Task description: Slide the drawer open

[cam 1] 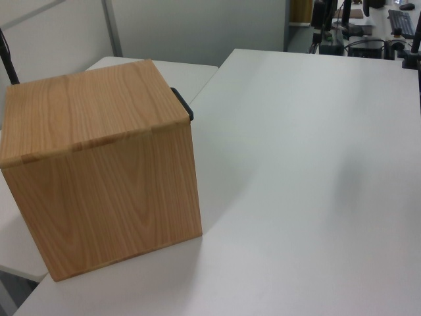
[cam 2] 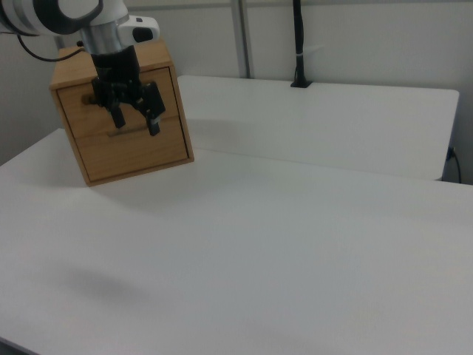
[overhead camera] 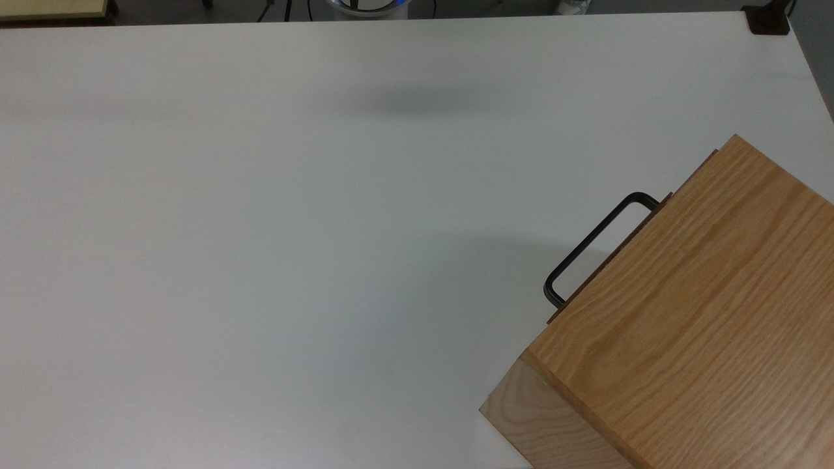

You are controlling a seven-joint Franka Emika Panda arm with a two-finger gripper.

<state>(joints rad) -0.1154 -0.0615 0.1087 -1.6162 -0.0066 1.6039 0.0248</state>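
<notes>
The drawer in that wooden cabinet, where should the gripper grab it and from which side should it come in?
Grip the black U-shaped handle at the middle of its bar, probably coming from the open table side facing the drawer front. The top view shows the bar standing off the front, leaving a gap for a finger. In the right view the gripper hangs open before that front.

Cabinet casing (overhead camera: 690, 326): oak-grained wood, smooth satin finish, grain lines clear on top and sides. Drawer (cam 2: 122, 151) front: paler wood, matt. Handle (overhead camera: 596, 238): thin black metal bar, slight sheen. Table (overhead camera: 260, 228): white, smooth, matt laminate look. Gripper (cam 2: 137, 122): black, matt; arm shell (cam 2: 66, 13) above: glossy white plastic.
</notes>
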